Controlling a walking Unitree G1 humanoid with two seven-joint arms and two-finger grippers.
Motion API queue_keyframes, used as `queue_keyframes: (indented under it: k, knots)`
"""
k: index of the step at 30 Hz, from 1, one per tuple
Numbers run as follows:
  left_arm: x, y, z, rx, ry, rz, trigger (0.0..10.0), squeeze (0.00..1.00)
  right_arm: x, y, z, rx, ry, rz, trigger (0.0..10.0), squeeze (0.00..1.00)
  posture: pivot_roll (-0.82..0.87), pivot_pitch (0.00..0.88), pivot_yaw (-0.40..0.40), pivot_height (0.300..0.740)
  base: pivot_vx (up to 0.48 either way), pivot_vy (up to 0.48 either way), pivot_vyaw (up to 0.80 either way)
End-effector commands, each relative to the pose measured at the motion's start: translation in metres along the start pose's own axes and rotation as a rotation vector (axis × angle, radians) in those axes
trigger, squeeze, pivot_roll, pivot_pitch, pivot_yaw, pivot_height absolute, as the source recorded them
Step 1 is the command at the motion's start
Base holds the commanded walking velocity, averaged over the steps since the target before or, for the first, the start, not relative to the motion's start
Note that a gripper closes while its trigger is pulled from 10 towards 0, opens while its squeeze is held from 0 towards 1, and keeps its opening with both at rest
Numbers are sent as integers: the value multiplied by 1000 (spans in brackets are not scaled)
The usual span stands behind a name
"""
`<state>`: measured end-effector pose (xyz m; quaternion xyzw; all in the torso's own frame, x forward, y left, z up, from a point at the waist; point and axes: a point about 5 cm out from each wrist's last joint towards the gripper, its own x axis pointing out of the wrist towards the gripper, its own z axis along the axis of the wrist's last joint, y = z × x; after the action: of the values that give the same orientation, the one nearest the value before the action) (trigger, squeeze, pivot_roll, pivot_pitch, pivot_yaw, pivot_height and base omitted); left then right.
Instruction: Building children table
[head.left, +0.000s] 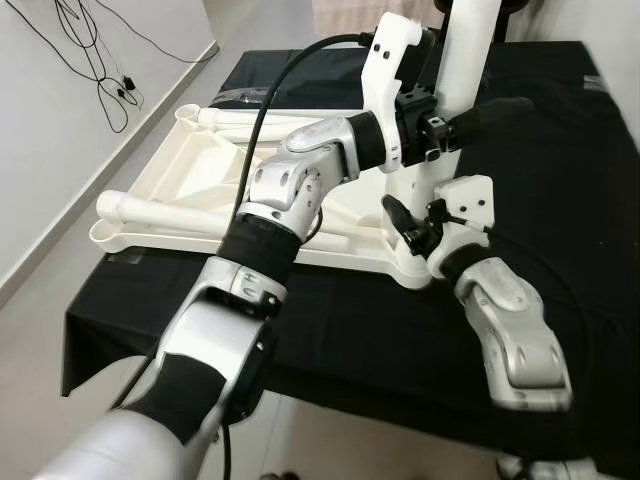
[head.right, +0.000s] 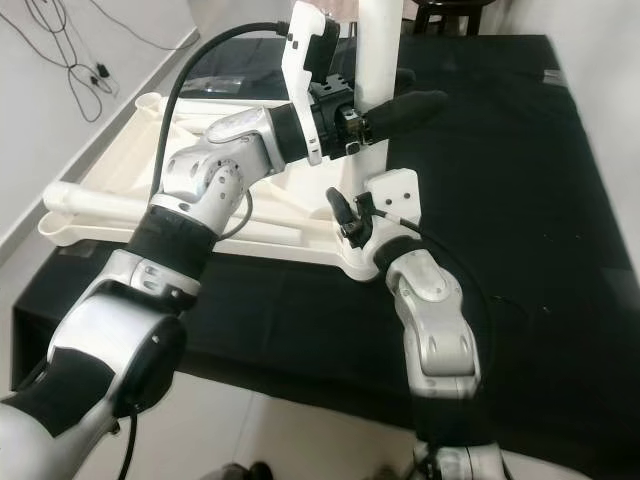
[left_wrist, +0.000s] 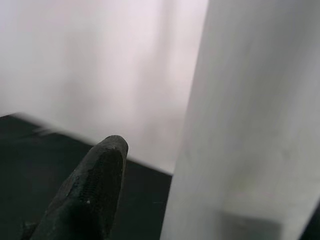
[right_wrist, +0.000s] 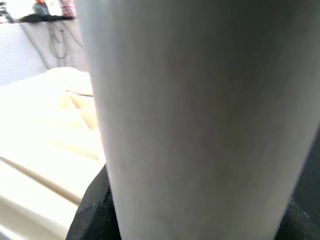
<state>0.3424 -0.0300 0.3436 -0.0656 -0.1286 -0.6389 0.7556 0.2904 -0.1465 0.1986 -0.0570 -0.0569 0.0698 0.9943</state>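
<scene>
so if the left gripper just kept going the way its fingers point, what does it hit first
Probably nothing solid soon: the left gripper points past the upright white table leg, which it already straddles, out over the black cloth. Depth beyond is unclear.

Cream-white tabletop (head.left: 190, 175) and white leg (head.right: 378, 60), plain black cloth (head.left: 560, 200)

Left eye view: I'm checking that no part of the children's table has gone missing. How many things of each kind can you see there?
Cream plastic tube legs: 3 (one upright, two lying)
Upturned cream plastic tabletop: 1
Black cloth: 1
Total: 5
</scene>
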Motion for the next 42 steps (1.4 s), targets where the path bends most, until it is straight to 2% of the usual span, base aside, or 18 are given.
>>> queue_keyframes:
  k: [1,3,11,13,19,20,21,22,23,25,26,27,29,34,35,36,37,42]
  knots:
    - [2,-3,5,16,-7,-11,10000,0,-19,10,-54,25,299,-10,0,0,-24,171,95,740,0,0,0]
    - [0,-2,6,22,-4,-11,10000,0,-26,19,-51,38,261,-13,0,0,-29,167,108,740,0,0,0]
    - [3,-6,5,13,-5,-48,10000,0,-25,25,-44,56,239,-32,0,0,-32,166,117,740,0,0,0]
    - [4,-10,4,1,-11,-82,0,0,-26,26,-43,67,238,-36,0,0,-35,166,120,740,0,0,0]
    - [5,-19,2,-14,-21,-143,0,0,-31,29,-38,82,245,-68,0,0,-37,165,123,740,0,0,0]
    - [6,-22,1,-20,-25,-163,0,0,-30,28,-38,85,242,-67,1059,0,-37,165,123,740,0,0,0]
    - [6,-22,1,-20,-25,-163,0,0,-30,28,-38,85,242,-67,1059,0,-37,165,123,740,0,0,0]
    - [6,-23,1,-28,-28,-173,0,0,-29,28,-37,88,237,-61,4235,0,-38,165,122,740,0,0,0]
    - [7,-24,1,-35,-30,-181,0,0,-28,29,-36,96,233,-48,10000,0,-38,166,121,740,0,0,0]
    - [7,-25,0,-41,-31,-190,0,0,-27,29,-36,91,234,-38,10000,0,-39,166,122,740,0,0,0]
    - [8,-28,-1,-50,-31,-209,0,0,-23,31,-34,86,220,45,10000,1000,-39,167,121,740,0,0,0]
    - [8,-28,-1,-50,-31,-209,0,0,-23,31,-34,86,220,45,10000,1000,-39,167,121,740,0,0,0]
    - [9,-33,-3,-60,-30,-233,0,0,-17,31,-31,93,197,158,10000,1000,-41,168,122,740,0,0,0]
    - [9,-40,-7,-72,-29,-264,0,0,-2,24,-19,108,152,311,10000,973,-42,169,120,740,0,0,0]
    - [9,-41,-8,-76,-30,-270,0,0,4,19,-13,93,122,361,10000,161,-43,169,120,740,0,0,0]
    - [9,-41,-9,-78,-31,-274,0,0,9,15,-8,84,102,394,10000,161,-43,169,120,740,0,0,0]
    - [9,-42,-10,-81,-31,-280,0,0,16,9,-3,68,82,429,10000,0,-43,169,121,740,0,0,0]
    - [8,-47,-13,-90,-29,-306,0,0,36,-2,16,-6,21,599,10000,0,-39,168,120,740,0,0,0]
